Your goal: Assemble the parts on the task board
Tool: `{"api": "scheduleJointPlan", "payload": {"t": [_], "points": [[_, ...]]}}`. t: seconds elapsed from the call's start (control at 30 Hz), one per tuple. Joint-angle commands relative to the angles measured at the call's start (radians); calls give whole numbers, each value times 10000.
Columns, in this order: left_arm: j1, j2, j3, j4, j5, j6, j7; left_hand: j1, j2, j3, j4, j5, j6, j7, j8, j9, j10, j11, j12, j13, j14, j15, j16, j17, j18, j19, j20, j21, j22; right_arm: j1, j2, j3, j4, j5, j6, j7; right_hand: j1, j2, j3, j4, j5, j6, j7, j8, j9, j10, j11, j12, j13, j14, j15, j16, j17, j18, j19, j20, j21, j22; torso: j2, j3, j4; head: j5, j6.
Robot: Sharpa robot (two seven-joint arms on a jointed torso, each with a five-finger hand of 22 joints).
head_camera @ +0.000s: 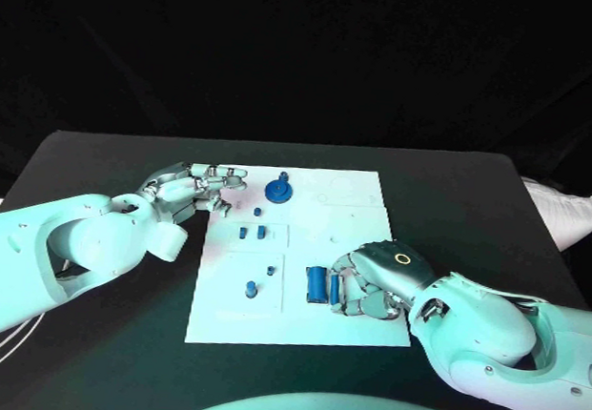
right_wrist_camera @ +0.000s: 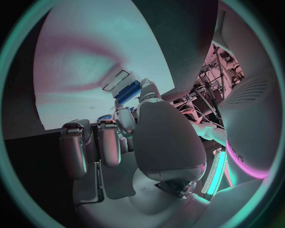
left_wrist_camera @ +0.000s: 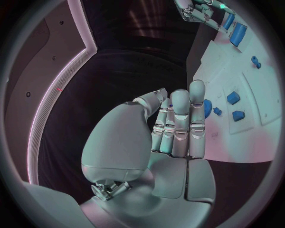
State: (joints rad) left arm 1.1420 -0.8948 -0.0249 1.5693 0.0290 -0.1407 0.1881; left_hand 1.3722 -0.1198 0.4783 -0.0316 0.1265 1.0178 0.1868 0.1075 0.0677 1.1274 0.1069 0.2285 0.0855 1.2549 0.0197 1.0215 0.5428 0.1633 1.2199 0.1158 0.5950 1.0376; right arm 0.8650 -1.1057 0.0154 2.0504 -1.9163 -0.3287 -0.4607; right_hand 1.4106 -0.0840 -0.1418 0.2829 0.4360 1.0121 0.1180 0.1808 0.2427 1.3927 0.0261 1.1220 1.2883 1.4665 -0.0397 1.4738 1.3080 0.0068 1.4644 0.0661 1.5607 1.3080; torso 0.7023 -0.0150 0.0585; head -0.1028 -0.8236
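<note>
board (head_camera: 349, 319) white, mid-table | left hand (head_camera: 198, 188) at board's far-left edge, fingers curled together, holding nothing visible | right hand (head_camera: 368, 278) on board's near right, fingers closed around blue cylinder (head_camera: 318, 284) | knob part (head_camera: 281, 190) upright at board's far end | small parts (head_camera: 253, 232) mid-board

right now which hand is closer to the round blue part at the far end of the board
Left. The left hand sits at the task board's far left edge, just beside the round blue part. The right hand is down by the near right side, at the long blue part.
</note>
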Motion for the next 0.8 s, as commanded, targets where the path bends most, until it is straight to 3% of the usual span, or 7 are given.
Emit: {"api": "scheduleJointPlan", "payload": {"t": [0.03,0.8], "points": [[-4,14,4,16,-54,231,6,-11,50,-51,0,-5,-78,-9,-4,-14,-57,-13,23,-9,-67,-28,-37,-8,133,-45,-3,-51,-15,15,-54,6,-65,-87,194,120,41,36,140,19,85,243,-150,78,27,-2,-67,34,-14,761,-92,-18,1329,-49,1023,-58,44,2576,0,-6,4,-13,9],[-6,36,4,10,-67,265,-27,-11,50,-51,0,-5,-78,-9,-4,-14,-57,-13,23,-9,-67,-28,-37,-8,133,-45,-3,-51,-15,38,25,9,-433,-214,1030,403,327,-75,288,-70,-57,31,-54,-107,-145,-127,5,-139,-151,756,-45,-30,1326,-40,1002,-34,15,2551,5,2,2,18,-27]]}}
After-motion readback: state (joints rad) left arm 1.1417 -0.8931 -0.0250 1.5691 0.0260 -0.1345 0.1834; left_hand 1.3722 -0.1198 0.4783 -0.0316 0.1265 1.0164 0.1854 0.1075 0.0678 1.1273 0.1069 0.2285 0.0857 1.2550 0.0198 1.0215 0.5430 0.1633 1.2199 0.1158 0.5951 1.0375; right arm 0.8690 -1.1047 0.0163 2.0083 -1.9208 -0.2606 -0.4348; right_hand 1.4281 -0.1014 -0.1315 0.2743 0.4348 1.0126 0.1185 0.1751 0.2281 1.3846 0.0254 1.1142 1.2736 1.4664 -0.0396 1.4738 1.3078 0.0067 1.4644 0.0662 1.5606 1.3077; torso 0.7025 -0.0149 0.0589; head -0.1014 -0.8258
